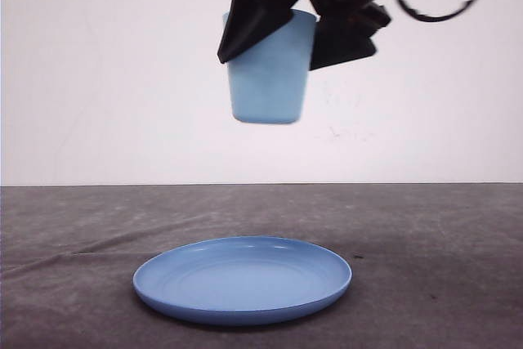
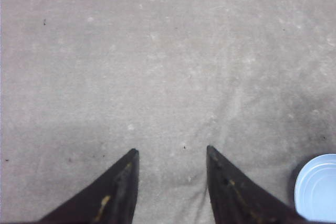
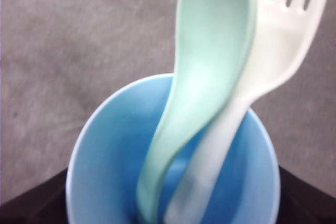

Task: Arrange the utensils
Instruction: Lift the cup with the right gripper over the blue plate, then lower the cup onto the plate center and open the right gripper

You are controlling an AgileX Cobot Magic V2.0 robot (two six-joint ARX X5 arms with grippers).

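Nearest in the front view lies one round blue plate point(image 1: 243, 280), flat on the grey cloth-covered table point(image 1: 441, 251). Above it, well clear of the table, hangs one light blue cup point(image 1: 270, 71), clamped between the dark fingers of the right gripper point(image 1: 298, 34), one finger on each side of the rim. A loop of black cable point(image 1: 445, 2) curls beside the gripper, and a plain white wall point(image 1: 98, 71) stands behind.

The right wrist view looks down into that cup point(image 3: 105, 171) and gives what the front view hides: two utensils stand inside it, one mint-green spoon point(image 3: 207, 72) and one white fork point(image 3: 278, 40), handles down, heads leaning out over the rim, the spoon lying against the fork. Four tines cannot be counted, as the fork's tip is cut off.

The left wrist view shows the left gripper point(image 2: 170, 153) with its two fingers spread apart over bare cloth, holding nothing; the plate's edge point(image 2: 317, 187) shows at one corner.
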